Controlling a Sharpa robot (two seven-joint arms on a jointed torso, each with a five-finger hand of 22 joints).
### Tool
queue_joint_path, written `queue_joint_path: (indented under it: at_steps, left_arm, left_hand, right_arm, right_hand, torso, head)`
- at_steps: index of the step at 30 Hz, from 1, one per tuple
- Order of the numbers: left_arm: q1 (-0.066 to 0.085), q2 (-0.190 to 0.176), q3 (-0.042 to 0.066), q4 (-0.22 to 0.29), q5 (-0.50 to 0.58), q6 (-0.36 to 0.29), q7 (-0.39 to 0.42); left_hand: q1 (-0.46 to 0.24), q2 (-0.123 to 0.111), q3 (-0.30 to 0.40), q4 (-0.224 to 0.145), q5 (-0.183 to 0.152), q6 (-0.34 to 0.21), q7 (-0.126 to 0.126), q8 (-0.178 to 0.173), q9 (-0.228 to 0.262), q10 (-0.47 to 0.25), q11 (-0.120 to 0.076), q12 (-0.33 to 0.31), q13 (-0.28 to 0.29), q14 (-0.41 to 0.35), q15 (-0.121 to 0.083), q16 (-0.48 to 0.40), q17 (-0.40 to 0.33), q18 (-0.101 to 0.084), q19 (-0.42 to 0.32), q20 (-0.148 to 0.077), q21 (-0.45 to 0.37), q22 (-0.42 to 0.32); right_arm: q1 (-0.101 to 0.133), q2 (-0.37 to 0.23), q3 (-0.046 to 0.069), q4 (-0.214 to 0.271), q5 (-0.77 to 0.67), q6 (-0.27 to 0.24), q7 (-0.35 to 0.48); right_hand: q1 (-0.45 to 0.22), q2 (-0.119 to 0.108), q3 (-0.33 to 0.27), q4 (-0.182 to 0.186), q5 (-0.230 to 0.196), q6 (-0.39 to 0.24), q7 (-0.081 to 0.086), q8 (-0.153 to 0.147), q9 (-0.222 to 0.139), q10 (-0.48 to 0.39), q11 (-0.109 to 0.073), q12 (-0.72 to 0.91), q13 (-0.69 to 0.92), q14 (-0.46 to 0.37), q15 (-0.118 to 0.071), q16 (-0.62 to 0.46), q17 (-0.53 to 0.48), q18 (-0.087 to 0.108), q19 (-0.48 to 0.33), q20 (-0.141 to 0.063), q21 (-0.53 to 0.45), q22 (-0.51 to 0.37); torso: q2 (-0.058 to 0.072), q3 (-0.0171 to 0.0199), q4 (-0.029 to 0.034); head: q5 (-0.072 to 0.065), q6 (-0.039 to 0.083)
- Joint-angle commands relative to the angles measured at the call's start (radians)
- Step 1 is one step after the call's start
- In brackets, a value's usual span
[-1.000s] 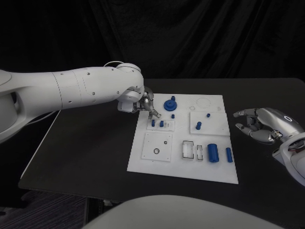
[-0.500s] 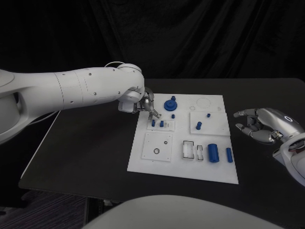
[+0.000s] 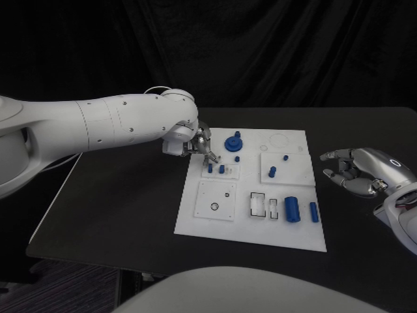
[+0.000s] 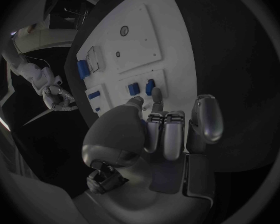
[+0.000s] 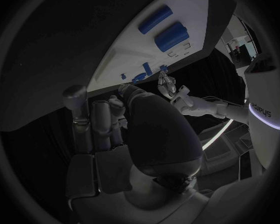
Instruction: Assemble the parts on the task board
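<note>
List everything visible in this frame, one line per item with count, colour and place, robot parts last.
Table: one, black, under everything.
Task board: one, white, middle of the table.
Knob-shaped part: one, blue, far end of the board.
Short pegs: two, blue, standing side by side by the left hand's fingertips.
Small parts: three, blue, middle of the board.
Cylinders: two, blue, lying at the board's near right.
Left hand: silver, over the board's far left corner.
Right hand: silver, fingers curled, right of the board, holding nothing.
</note>
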Motion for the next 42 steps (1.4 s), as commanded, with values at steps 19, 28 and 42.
queue_joint_path:
  at_steps: [19,28,42]
  left_arm:
    - [-0.012,0.002,0.001,0.001,0.008,-0.004,0.029]
    - [-0.014,0.004,0.001,0.004,0.008,-0.002,0.024]
    - [-0.017,0.005,0.001,0.003,0.008,0.002,0.025]
  left_hand:
    - [0.031,-0.022,0.064,-0.007,0.003,0.03,0.013,-0.087,-0.125,0.107,0.015,0.004,0.263,0.107,0.014,-0.005,0.263,0.015,-0.007,0.012,-0.007,0.162]
    - [0.046,-0.039,0.1,-0.021,0.05,0.055,0.008,-0.096,-0.154,0.107,0.011,0.004,0.263,0.107,0.011,-0.005,0.263,0.016,-0.009,0.01,-0.01,0.161]
    - [0.064,-0.084,0.22,-0.063,0.085,0.071,0.004,-0.103,-0.18,0.107,0.006,0.004,0.263,0.107,0.007,-0.005,0.263,0.017,-0.013,0.006,-0.016,0.159]
  right_arm:
    - [-0.002,-0.001,0.001,0.002,-0.003,0.001,-0.012]
    - [-0.002,0.0,0.001,0.002,-0.003,0.002,-0.012]
    - [-0.002,-0.002,0.001,0.002,-0.003,0.01,-0.015]
  right_hand:
    - [0.0,-0.006,0.009,0.001,0.005,0.009,-0.002,0.006,-0.003,-0.001,0.002,-0.002,0.0,-0.005,0.002,-0.004,0.0,0.019,-0.003,0.001,-0.005,0.093]
    - [0.0,-0.006,0.009,0.001,0.005,0.009,-0.002,0.006,-0.003,-0.001,0.002,-0.002,0.0,-0.005,0.002,-0.004,0.0,0.019,-0.003,0.001,-0.005,0.093]
    - [-0.001,-0.006,0.011,0.001,0.005,0.011,-0.001,0.006,-0.005,-0.008,0.003,-0.007,-0.007,-0.009,0.002,-0.008,-0.006,0.021,-0.007,0.001,-0.014,0.091]
  torso:
    - [-0.001,0.0001,0.0]
    - [-0.001,0.0002,-0.0004]
    - [0.0,0.0006,-0.0001]
  head:
    - [0.002,0.0]
    - [0.001,0.0]
    - [0.0,0.0]
